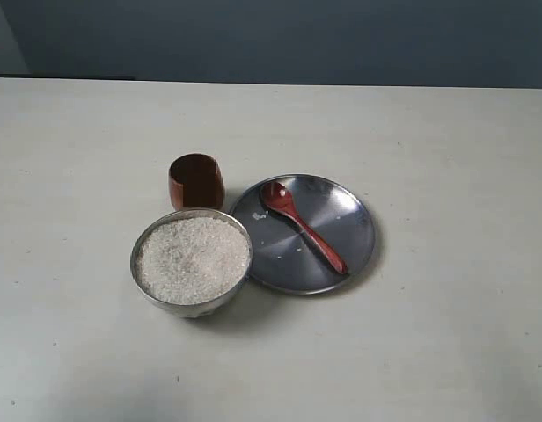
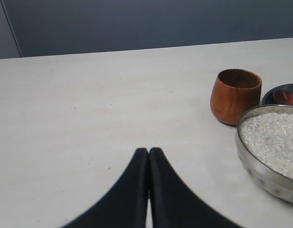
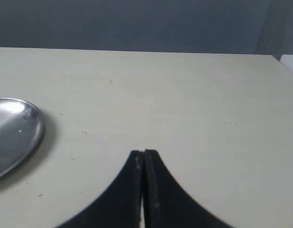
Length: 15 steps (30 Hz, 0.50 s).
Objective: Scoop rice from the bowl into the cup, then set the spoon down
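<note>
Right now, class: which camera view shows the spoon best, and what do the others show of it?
The exterior view: the whole spoon lies on the plate. The left wrist view catches only a reddish sliver; the right wrist view shows none of it.

Three things are bunching up mid-table (image 1: pixel 447 141). The cup (image 1: pixel 197 182) is sitting just beyond the bowl (image 1: pixel 135 264), and the plate (image 1: pixel 341 229) is showing no gap against the bowl's right side, so nothing's squeezing between them. The spoon (image 1: pixel 303 226) is lying diagonally on the plate, open from above and from the right. Bare tabletop is running all around the cluster.
</note>
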Motion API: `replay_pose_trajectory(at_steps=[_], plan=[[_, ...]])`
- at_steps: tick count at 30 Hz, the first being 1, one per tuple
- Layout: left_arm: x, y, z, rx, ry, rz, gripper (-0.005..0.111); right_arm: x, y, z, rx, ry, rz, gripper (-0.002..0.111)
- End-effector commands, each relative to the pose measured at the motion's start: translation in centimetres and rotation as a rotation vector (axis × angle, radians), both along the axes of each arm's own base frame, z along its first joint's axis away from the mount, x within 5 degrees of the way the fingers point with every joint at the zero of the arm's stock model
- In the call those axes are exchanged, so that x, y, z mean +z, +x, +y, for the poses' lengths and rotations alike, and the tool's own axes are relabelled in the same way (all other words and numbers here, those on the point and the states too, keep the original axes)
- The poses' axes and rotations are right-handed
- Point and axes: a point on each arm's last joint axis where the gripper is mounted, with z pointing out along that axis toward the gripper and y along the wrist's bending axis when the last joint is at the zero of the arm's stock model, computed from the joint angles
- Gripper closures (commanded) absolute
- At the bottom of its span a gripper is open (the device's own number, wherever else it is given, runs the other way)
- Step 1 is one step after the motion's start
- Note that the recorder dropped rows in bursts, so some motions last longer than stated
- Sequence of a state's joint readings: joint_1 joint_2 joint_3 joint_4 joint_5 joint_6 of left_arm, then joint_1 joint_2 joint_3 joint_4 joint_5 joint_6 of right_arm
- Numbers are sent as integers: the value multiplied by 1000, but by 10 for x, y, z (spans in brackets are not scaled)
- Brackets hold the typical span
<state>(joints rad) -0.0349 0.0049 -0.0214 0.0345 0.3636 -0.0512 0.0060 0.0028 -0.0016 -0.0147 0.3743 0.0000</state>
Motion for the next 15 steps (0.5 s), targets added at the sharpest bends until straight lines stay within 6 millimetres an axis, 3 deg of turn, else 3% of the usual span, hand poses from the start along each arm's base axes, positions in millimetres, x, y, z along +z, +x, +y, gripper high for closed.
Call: replay_pose_trajectory(at_steps=[1, 15], plan=[[0, 0, 1, 2, 29, -16, 106, 1, 0, 0, -6, 3, -15, 108], [0, 0, 1, 2, 32, -12, 106, 1, 0, 0, -6, 3, -15, 108]])
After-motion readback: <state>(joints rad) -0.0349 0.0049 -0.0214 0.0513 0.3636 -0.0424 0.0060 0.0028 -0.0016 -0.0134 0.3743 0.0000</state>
